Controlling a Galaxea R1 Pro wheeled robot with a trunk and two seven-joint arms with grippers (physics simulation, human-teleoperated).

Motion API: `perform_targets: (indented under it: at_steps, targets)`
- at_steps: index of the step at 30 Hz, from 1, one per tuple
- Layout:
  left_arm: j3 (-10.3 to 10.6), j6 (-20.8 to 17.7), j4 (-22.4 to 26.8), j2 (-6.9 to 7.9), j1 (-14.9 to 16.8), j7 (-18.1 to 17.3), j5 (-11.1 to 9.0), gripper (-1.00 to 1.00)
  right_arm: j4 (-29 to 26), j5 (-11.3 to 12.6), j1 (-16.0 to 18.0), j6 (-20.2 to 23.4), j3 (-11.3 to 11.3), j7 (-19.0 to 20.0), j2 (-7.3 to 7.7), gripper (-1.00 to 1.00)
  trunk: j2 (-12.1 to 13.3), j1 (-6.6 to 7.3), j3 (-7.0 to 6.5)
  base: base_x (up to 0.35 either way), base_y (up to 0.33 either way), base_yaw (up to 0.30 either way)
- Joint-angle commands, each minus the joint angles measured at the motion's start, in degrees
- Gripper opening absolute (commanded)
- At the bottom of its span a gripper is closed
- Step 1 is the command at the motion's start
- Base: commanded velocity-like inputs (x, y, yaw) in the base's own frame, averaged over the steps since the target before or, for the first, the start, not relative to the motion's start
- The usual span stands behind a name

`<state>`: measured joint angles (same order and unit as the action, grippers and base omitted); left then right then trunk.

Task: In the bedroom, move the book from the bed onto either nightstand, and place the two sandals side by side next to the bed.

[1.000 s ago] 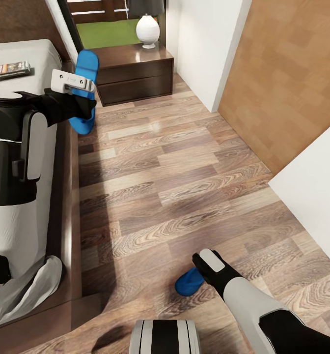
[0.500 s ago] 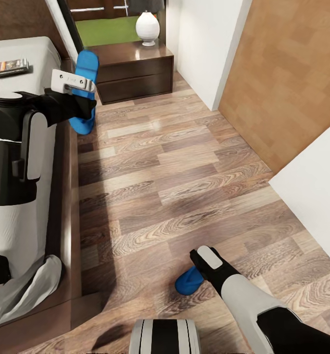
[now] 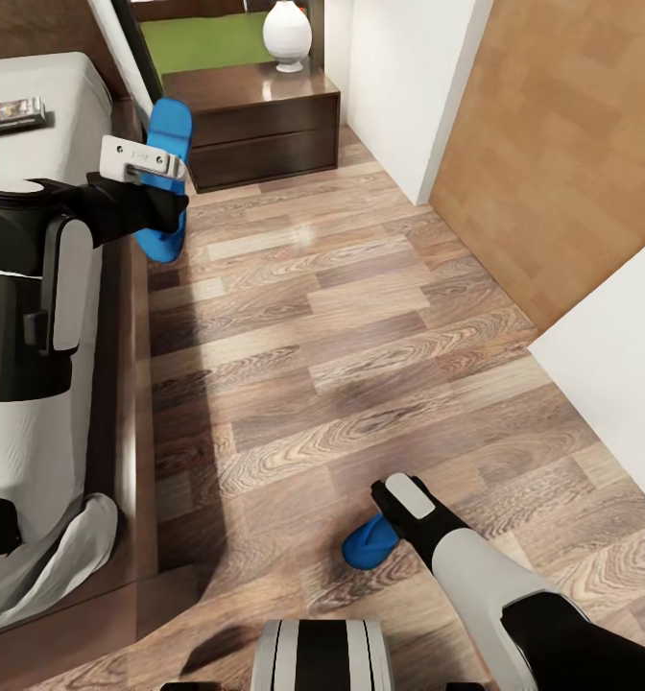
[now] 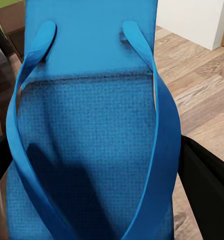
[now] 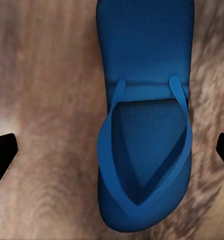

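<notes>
My left gripper (image 3: 159, 168) is clamped on one blue sandal (image 3: 166, 178), which hangs lifted off the floor (image 3: 361, 317), just beside the edge of the bed (image 3: 135, 317). In my left wrist view that sandal (image 4: 92, 140) sits between my two dark fingers (image 4: 207, 185), strap side toward the camera, and each finger presses against one of its long edges.

The second sandal (image 3: 370, 542) lies flat on the wood planks under my right gripper (image 3: 388, 509), with its rounded end sticking out from beneath my hand. In my right wrist view it (image 5: 144, 125) lies strap side up straight below, and my two black fingertips (image 5: 3, 160) stand wide apart on either side of it, well clear of its edges and touching nothing. The two sandals are well apart from each other.

Beyond my left hand, the book (image 3: 11, 113) rests on the grey mattress (image 3: 54, 96) near the headboard end. Past the lifted sandal stands a dark brown nightstand (image 3: 255, 125) with two drawers, and a lamp with a white rounded base (image 3: 287, 35) sits on its top. A white wall (image 3: 399, 86) rises to the far side of the nightstand, and a tan wooden panel (image 3: 562, 144) stands beyond my right arm.
</notes>
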<state>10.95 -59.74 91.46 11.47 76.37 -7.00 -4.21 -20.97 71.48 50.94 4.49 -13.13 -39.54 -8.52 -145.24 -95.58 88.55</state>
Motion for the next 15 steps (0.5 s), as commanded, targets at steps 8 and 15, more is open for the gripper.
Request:
perform_targets:
  at_steps: [8, 15]
  targets:
    - [0.04, -0.26, 0.04, 0.05, 0.08, 0.23, -0.39, -1.0, 0.01, -0.34, 0.34, 0.43, -0.32, -0.37, 0.23, 1.0, -0.01, 0.01, 0.04, 0.0, 0.0, 0.0]
    - [0.04, -0.26, 0.04, 0.04, 0.39, 0.21, -0.37, -1.0, 0.05, -0.37, 0.38, 0.58, -0.32, -0.37, 0.26, 1.0, -0.06, -0.07, 0.7, 0.0, 0.0, 0.0]
